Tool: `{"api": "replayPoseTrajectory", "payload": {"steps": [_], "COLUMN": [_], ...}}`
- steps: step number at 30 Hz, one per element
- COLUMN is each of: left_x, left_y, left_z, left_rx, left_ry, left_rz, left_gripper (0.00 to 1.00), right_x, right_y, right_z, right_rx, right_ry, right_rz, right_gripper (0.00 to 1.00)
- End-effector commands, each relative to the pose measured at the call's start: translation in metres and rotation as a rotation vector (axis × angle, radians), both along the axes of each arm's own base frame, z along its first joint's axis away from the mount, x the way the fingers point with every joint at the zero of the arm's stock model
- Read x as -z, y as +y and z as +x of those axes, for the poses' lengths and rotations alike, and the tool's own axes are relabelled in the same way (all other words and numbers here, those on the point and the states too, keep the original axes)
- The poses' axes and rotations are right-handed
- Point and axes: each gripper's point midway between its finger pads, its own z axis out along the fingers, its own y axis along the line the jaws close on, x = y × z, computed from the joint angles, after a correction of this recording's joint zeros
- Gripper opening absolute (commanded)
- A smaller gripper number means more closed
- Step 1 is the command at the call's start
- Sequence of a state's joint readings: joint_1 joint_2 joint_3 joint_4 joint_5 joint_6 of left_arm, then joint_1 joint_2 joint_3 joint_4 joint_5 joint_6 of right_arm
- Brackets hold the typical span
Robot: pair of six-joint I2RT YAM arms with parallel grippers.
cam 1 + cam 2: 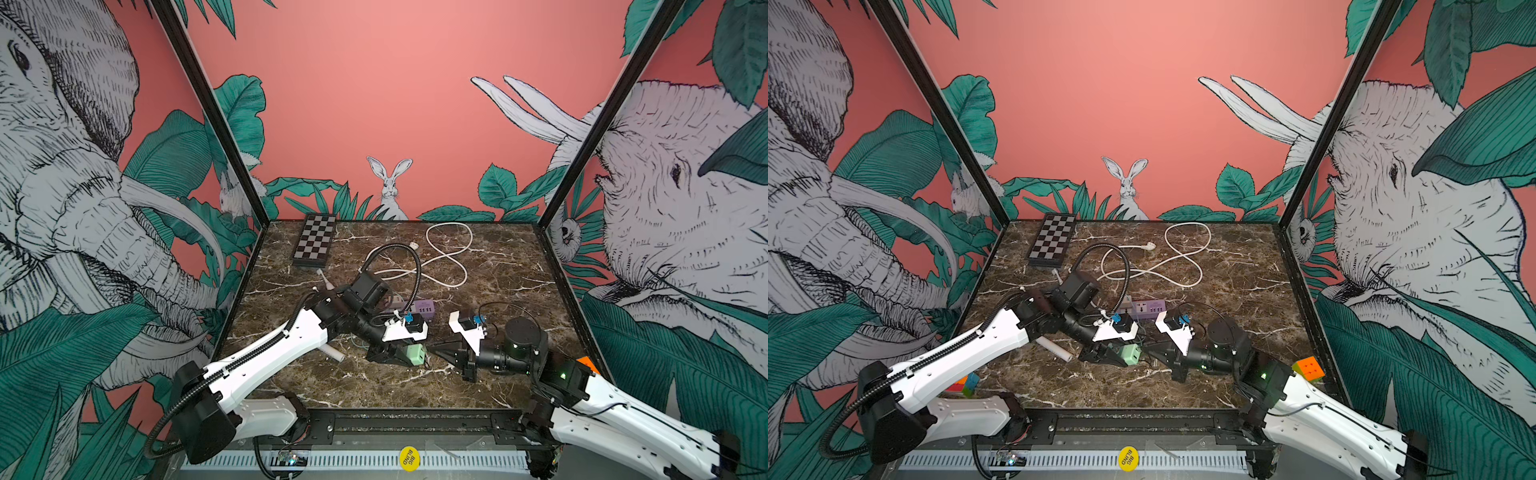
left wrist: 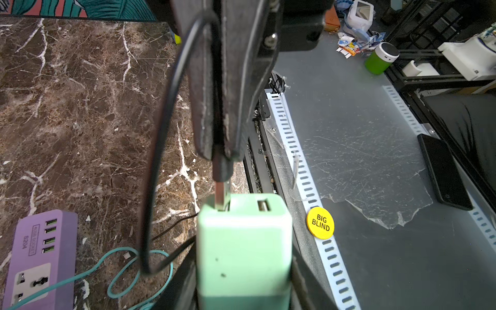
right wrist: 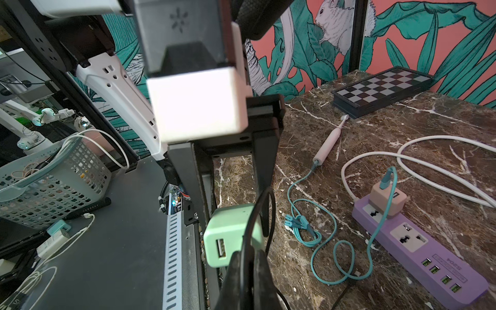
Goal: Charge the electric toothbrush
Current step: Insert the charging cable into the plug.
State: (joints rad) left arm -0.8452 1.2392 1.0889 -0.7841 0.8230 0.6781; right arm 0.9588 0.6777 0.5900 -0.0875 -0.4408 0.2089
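In both top views the electric toothbrush point(image 1: 325, 282) is hidden beneath the left arm point(image 1: 286, 345), only its two ends being shown, and the purple power strip point(image 1: 424, 308) is partly covered. In the left wrist view the green charger point(image 2: 243, 249) is cut off by the picture's edge. In the right wrist view the right hand point(image 3: 248, 259) is blurred and cropped, and the plug of the black cable point(image 3: 251, 224) is concealed behind it.

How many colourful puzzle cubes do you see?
2. One puzzle cube sits front right, beside the right arm; another peeks from under the left arm, front left. Others may be hidden.
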Motion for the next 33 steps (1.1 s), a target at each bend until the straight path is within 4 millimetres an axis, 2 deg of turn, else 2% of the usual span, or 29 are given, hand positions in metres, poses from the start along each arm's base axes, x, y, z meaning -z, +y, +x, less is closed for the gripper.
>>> {"api": "replayPoseTrajectory", "payload": {"steps": [1, 11, 21, 28, 33], "left_x": [-0.019, -0.021, -0.021, -0.03, -0.036], "left_y": [-0.002, -0.002, -0.003, -0.007, -0.008], "left_z": [-0.007, -0.011, -0.01, -0.01, -0.01], "left_rx": [0.05, 0.068, 0.069, 0.087, 0.085], "left_ry": [-0.025, 0.003, -0.019, -0.024, -0.029], "left_rz": [-0.096, -0.1, -0.111, -0.152, -0.179], "left_gripper": [0.0, 0.0, 0.0, 0.0, 0.0], "right_x": [0.007, 0.001, 0.01, 0.023, 0.018], "right_y": [0.002, 0.004, 0.011, 0.018, 0.016], "right_z": [-0.007, -0.019, -0.024, -0.018, -0.01], "right_rx": [-0.032, -0.081, -0.092, -0.06, -0.01], "right_ry": [0.01, -0.003, 0.001, 0.005, 0.005], "right_rz": [-0.022, 0.018, -0.037, -0.021, -0.016], "right_gripper": [0.0, 0.0, 0.0, 0.0, 0.0]}}
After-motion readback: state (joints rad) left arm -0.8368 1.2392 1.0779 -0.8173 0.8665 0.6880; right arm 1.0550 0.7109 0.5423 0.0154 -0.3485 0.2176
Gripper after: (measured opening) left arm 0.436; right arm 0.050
